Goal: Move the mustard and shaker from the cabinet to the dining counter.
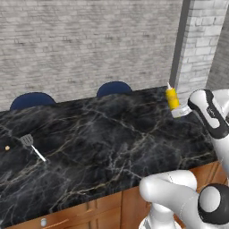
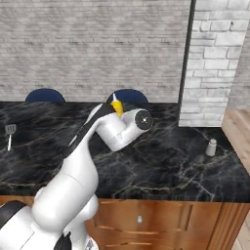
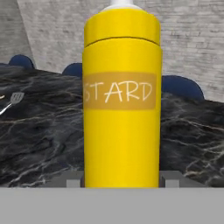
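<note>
My gripper (image 3: pixel 122 179) is shut on the mustard (image 3: pixel 121 96), an upright yellow squeeze bottle, with a finger pressed against each side. The left base view shows the mustard (image 1: pixel 171 98) in the gripper (image 1: pixel 179 112) low over the far right part of the dining counter (image 1: pixel 112 134); I cannot tell whether its base touches the slab. From the right base view only the mustard's top (image 2: pixel 116 106) peeks over my arm. The shaker (image 2: pixel 211 147) stands upright on the dining counter (image 2: pixel 171 166) near its right end, by the brick pillar. The cabinet is out of view.
A spatula (image 1: pixel 31 145) lies at the counter's left end, with a small orange bit (image 1: pixel 7 147) beside it. Three blue chair backs (image 1: pixel 32 100) (image 1: pixel 114 88) rise behind the far edge. A white brick pillar (image 2: pixel 207 63) stands at the right end. Wooden drawers (image 2: pixel 139 219) are below.
</note>
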Robot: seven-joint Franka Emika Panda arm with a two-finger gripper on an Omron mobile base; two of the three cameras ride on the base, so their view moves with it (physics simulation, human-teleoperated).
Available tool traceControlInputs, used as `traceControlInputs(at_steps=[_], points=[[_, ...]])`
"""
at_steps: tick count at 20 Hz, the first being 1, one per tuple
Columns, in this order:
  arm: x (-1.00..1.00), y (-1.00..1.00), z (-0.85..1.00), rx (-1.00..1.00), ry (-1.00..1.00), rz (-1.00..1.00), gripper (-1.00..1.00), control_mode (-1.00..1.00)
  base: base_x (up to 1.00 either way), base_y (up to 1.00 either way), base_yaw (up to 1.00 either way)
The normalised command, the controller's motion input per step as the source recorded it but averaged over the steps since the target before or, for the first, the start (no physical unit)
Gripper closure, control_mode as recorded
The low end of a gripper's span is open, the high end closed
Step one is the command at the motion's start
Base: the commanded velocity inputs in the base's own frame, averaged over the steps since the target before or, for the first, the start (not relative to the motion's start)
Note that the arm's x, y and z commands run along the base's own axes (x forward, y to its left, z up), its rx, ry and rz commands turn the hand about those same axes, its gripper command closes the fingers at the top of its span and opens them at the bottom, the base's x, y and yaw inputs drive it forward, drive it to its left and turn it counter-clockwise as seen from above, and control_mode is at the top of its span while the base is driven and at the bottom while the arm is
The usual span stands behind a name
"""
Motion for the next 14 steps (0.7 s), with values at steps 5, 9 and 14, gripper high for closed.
traceControlInputs(at_steps=[5, 9, 14], points=[[0.0, -0.64, -0.73, -0.04, -0.12, 0.14, 1.0, -1.0, 0.0, 0.0, 0.0], [0.0, -0.43, -0.35, 0.01, -0.18, 0.09, 1.0, -1.0, 0.0, 0.0, 0.0], [0.02, -0.24, -0.12, 0.06, -0.05, 0.01, 1.0, -1.0, 0.0, 0.0, 0.0]])
